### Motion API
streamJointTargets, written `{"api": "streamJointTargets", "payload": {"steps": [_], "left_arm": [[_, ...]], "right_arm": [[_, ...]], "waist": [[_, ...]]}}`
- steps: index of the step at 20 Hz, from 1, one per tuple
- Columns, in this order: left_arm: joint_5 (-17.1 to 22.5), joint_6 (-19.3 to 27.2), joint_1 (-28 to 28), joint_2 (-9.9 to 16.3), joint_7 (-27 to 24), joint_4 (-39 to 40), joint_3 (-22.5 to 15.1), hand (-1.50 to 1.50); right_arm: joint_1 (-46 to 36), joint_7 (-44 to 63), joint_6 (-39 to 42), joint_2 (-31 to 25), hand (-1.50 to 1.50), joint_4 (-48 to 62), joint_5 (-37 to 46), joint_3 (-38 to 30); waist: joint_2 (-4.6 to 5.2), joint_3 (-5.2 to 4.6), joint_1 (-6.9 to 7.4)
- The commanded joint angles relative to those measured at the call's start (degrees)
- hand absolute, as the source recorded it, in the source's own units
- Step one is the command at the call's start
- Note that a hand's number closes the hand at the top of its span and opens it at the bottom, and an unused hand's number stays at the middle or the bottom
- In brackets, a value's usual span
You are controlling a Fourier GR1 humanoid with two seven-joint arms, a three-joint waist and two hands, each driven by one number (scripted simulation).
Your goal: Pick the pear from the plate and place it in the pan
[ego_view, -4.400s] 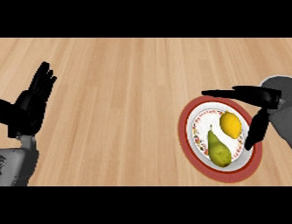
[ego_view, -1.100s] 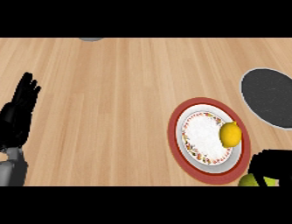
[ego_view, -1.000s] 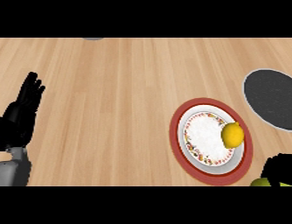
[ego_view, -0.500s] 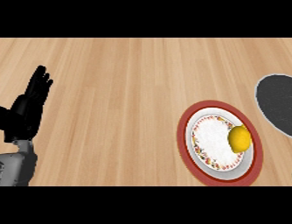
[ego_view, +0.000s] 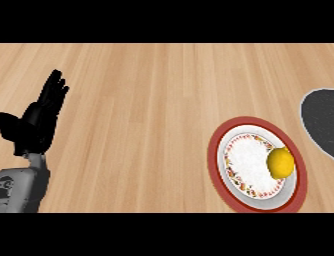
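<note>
We looked down on the pale wooden bench [ego_view: 148,100] and our left hand [ego_view: 33,122] rested at the view's left edge, black fingers [ego_view: 52,90] straight, close together and pointing up, thumb out to the side, holding nothing. Our right hand was nowhere in view, so we could not tell how its fingers were set.

Over on the right sat the round red-rimmed plate with the patterned white centre [ego_view: 257,167], and on it lay only a yellow lemon [ego_view: 280,163], resting towards the plate's right side. The pear was not on the plate, not in the pan, and not visible anywhere on the bench. We judged it might have been with the unseen right hand, but nothing confirmed that.

The dark round pan with a light grey rim [ego_view: 332,125] lay just beside the plate, up and to its right, partly cut off by the view's edge, and what we saw of it held nothing.

The risks from here, as we read them: with hand and pear both out of sight, a release could miss the pan and land on the bench, or on the rim, and roll away. A low sweep across could also nudge the lemon off the plate.
</note>
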Motion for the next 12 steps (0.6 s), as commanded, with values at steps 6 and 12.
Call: {"api": "streamJointTargets", "payload": {"steps": [6,12], "left_arm": [[0.0,-0.7,-0.3,-1.1,-0.1,-0.8,-1.3,0.00],[-0.8,-0.1,-2.8,-1.4,0.1,1.2,-1.6,0.00]], "right_arm": [[-18.6,-15.3,-12.5,-1.4,1.50,36.5,12.2,1.0],[-27.6,-20.7,-17.7,1.6,1.50,53.5,14.5,0.7]], "waist": [[0.54,0.18,2.10],[1.08,0.29,2.63]]}}
